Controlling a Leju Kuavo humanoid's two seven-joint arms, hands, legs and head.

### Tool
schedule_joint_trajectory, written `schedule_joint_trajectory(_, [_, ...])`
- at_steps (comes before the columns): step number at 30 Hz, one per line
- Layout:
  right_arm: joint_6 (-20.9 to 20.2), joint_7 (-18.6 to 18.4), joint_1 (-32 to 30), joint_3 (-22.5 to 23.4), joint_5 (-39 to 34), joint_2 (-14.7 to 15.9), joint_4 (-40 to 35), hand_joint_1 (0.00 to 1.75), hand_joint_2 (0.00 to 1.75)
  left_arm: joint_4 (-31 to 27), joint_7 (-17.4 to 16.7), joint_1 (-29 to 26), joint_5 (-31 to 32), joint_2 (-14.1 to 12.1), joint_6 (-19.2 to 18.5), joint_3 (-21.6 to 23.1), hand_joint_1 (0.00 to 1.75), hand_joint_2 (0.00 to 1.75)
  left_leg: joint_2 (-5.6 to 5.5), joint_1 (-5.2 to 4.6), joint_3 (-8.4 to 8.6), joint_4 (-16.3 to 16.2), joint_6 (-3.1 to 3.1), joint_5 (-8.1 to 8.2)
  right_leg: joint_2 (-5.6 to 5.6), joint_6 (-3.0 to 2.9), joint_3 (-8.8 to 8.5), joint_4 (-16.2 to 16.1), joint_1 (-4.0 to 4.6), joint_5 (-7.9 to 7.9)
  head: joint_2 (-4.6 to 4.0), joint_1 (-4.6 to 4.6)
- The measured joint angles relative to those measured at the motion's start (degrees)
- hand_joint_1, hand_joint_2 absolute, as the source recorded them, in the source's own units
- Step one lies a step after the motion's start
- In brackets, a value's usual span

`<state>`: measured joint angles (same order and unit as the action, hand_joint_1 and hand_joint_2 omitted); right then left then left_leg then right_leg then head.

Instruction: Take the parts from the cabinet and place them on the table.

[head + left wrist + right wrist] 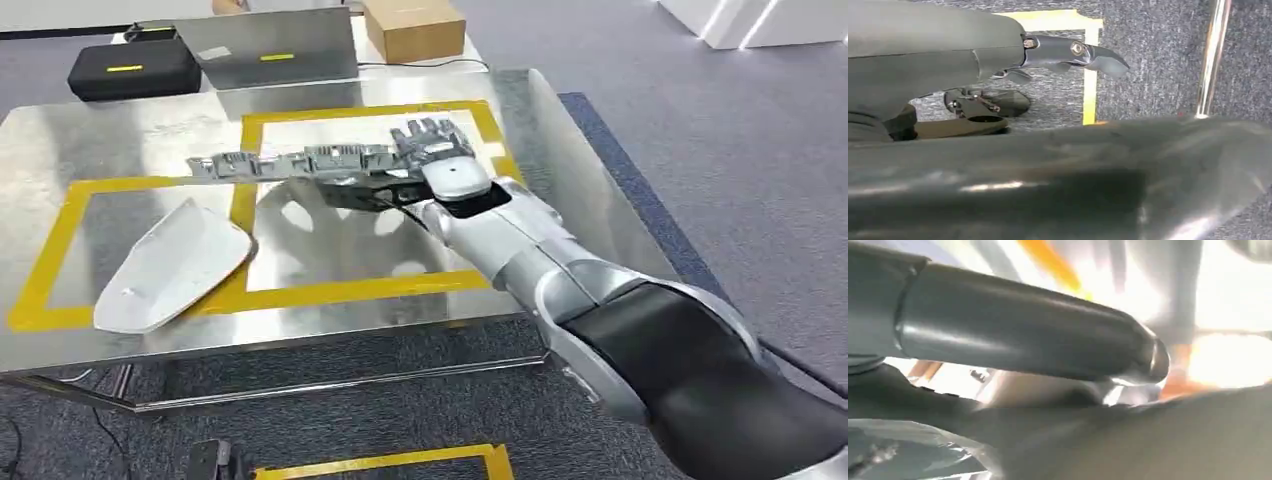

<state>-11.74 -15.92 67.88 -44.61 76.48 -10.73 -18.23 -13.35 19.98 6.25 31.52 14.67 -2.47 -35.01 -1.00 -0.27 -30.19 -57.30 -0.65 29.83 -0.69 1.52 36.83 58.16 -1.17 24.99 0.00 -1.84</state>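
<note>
A long grey ribbed part (290,163) stretches across the right yellow-taped rectangle (370,288) of the steel table (120,130). My right hand (440,160) grips its right end, with fingers spread over the top; whether the part touches the table I cannot tell. In the right wrist view the thick thumb (1023,325) lies close over a blurred grey surface. A white shell-shaped part (170,262) lies in the left taped rectangle. My left hand (998,60) hangs beside the table over the carpet, one dark finger (1073,50) stretched out, holding nothing.
Behind the table stand a black case (130,68), a grey flat panel (270,45) and a cardboard box (413,28). A table leg (1210,60) rises near my left hand. Yellow tape (380,462) marks the carpet at the table's front.
</note>
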Motion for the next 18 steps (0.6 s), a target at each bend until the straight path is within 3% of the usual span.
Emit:
schedule_joint_trajectory(2, [-8.92,1.73,-0.19,0.05,0.30,0.00,0.86,0.00,0.00,0.00,0.11,-0.18,-0.07,-0.02,0.11,0.00,0.00,0.00,0.00,0.01,-0.01,0.00,0.00,0.00,0.01,0.00,0.00,0.00,0.00,0.00,0.00,-0.04])
schedule_joint_trajectory(4, [-11.82,2.93,-0.67,0.00,0.87,0.00,1.19,0.00,0.00,0.00,0.26,-0.31,-0.31,-0.02,0.41,-0.02,0.00,0.00,-0.01,0.02,-0.01,0.00,0.00,0.00,0.01,0.00,0.00,0.00,0.01,0.00,0.00,-0.04])
schedule_joint_trajectory(8, [-14.33,6.68,-1.34,-0.33,1.94,0.00,1.36,0.00,0.00,0.00,0.68,-0.40,-0.44,-0.04,0.48,-0.04,0.00,0.00,0.00,0.02,0.00,0.01,0.00,0.00,-0.01,0.00,0.00,0.00,0.01,0.00,0.00,-0.02])
schedule_joint_trajectory(18, [-14.77,14.72,-5.07,-3.65,3.32,-0.11,1.36,0.00,0.00,0.00,1.66,-0.81,-0.72,-0.59,1.05,-0.09,0.00,0.00,-0.01,0.02,-0.01,0.01,0.00,0.00,0.04,0.01,-0.04,0.00,0.00,0.01,0.00,-0.02])
